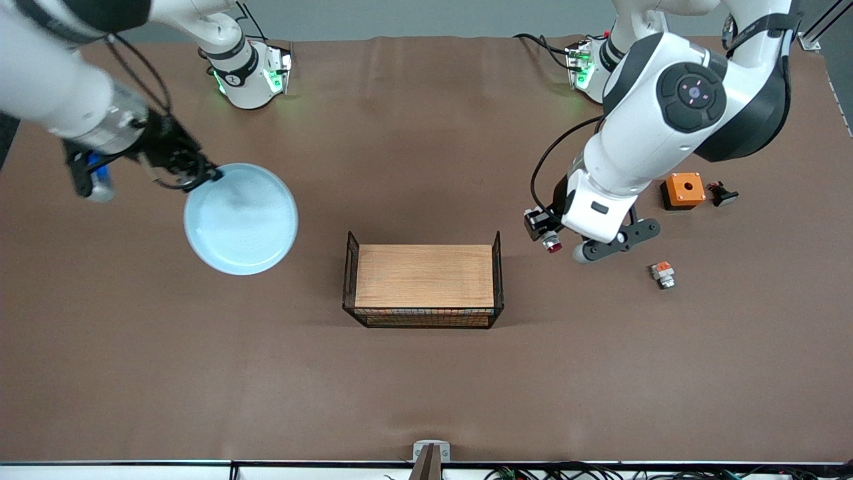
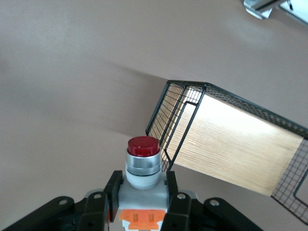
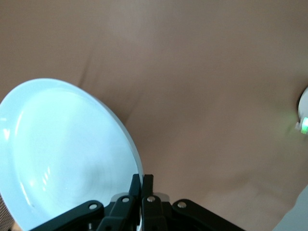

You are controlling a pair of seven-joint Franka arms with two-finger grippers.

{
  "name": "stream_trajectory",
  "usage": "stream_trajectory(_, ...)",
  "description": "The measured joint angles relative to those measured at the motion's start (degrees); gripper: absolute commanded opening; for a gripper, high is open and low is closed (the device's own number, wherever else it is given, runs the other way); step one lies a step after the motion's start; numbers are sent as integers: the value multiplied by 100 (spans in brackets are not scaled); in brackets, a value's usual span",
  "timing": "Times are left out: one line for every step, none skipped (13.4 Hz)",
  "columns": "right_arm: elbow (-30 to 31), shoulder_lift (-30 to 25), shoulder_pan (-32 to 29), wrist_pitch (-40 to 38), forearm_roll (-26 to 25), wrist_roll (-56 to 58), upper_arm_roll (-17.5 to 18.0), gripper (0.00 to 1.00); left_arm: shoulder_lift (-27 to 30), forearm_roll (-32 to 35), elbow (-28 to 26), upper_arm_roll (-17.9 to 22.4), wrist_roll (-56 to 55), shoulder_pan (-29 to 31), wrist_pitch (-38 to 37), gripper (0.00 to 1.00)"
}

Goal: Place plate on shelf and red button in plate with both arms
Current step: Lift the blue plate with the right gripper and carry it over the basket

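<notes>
The pale blue plate (image 1: pixel 241 219) hangs in the air over the table toward the right arm's end, held by its rim. My right gripper (image 1: pixel 203 175) is shut on that rim; the plate (image 3: pixel 62 154) fills much of the right wrist view, with the fingers (image 3: pixel 143 185) pinching its edge. My left gripper (image 1: pixel 543 230) is shut on the red button (image 1: pixel 550 244), over the table beside the basket's end toward the left arm. In the left wrist view the red button (image 2: pixel 143 161) shows its dark red cap, silver collar and white body between the fingers (image 2: pixel 113 185).
A black wire basket with a wooden floor (image 1: pixel 424 279) stands at the table's middle; it also shows in the left wrist view (image 2: pixel 231 139). An orange box with a hole (image 1: pixel 682 191), a black part (image 1: pixel 722 195) and a white-and-orange unit (image 1: pixel 662 273) lie toward the left arm's end.
</notes>
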State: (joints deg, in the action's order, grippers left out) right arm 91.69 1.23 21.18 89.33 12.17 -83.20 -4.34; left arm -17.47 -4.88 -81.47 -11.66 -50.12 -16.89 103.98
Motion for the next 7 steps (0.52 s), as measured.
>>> stream_trajectory(-85,1,308,14,-5,-512,4,0,33,0,0,2,-138,3,-10,20)
stream_trajectory(-153,4,587,58,-9,-971,5,0,44,0,0,4,-216,6,-14,20)
stream_trajectory(-205,14,829,160,-17,-1413,5,0,43,0,-2,5,-264,6,-15,20)
stream_trajectory(-226,36,1057,331,-56,-1869,2,0,43,0,-5,5,-286,6,-16,20)
stream_trajectory(-228,88,1281,496,-152,-2282,1,0,43,0,-6,5,-290,6,-18,20)
stream_trajectory(-227,180,1512,634,-283,-2658,-2,0,43,0,-9,5,-291,6,-20,20)
stream_trajectory(-225,311,1751,803,-420,-3037,-1,0,42,0,-14,5,-292,5,-23,20)
